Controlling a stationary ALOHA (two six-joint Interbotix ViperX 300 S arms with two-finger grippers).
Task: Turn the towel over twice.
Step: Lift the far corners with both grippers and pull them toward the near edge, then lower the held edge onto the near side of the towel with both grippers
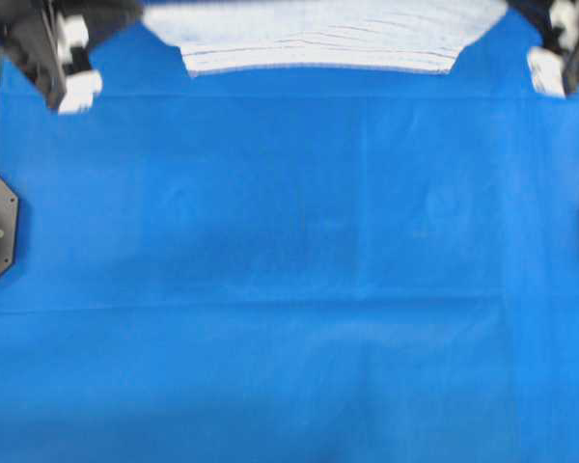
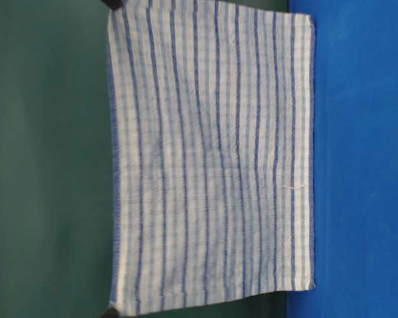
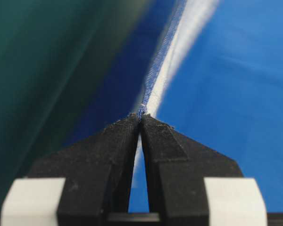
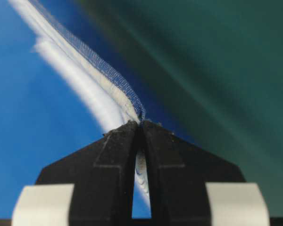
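Blue cover on the desk (image 1: pixel 289 289) lies bare; green wall behind. Both my grippers are clenched on the towel's top corners: left gripper (image 3: pixel 140 118) and right gripper (image 4: pixel 141 122), 1 corner each. Towel (image 2: pixel 212 159) hangs upright as a flat sheet between them, bottom hem about at desk level. Holding it spread like this should let me lay it down flipped without bunching.

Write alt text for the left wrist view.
The left end effector, shut, pinches the blue hemmed edge of the striped towel, which stretches away from the tips. The blue table covering lies behind, a dark green backdrop on the other side.
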